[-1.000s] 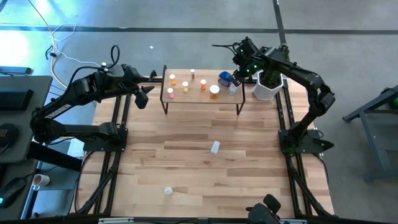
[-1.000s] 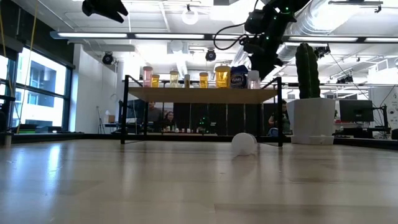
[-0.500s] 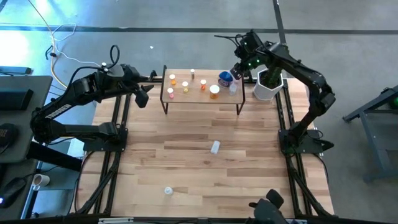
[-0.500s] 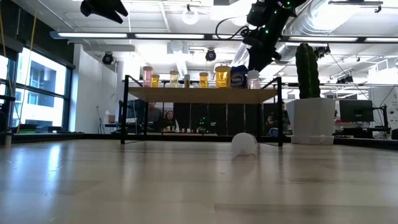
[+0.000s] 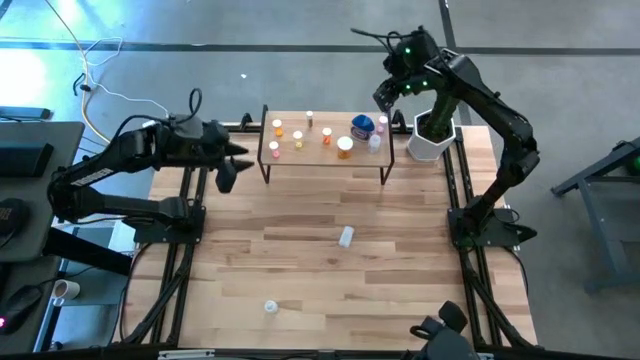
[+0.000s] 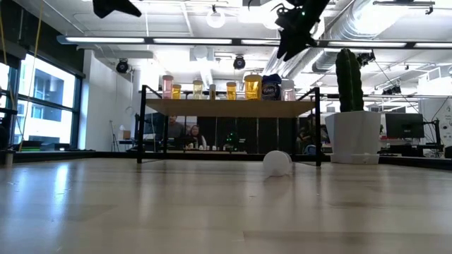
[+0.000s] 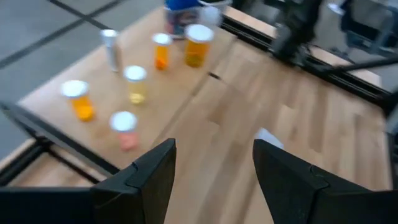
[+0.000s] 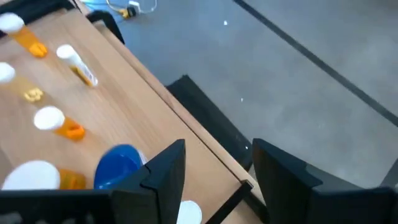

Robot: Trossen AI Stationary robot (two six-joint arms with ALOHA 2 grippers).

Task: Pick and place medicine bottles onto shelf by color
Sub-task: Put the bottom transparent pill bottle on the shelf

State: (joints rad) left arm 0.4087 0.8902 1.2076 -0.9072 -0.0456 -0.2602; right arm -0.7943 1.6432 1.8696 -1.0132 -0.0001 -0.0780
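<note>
With both grippers' fingers apart and empty, the right gripper (image 5: 388, 92) above the shelf (image 5: 325, 158) and the left gripper (image 5: 228, 163) beside it, we judge a placement complete; next, we fetch the white bottle (image 5: 346, 236) from the table.

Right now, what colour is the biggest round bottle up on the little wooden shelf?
Blue: the large round bottle has a blue top, clearest in the high view.

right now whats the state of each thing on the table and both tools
left tool: open, empty, raised beside the shelf's left end
right tool: open, empty, raised over the shelf's far right edge
shelf: standing, bottles on top
blue bottle: upright on the shelf
orange bottle: upright on the shelf, white cap on
white bottle: lying on the table, not yet shelved
small bottle: on the table near the front edge
cactus pot: upright by the shelf
</note>
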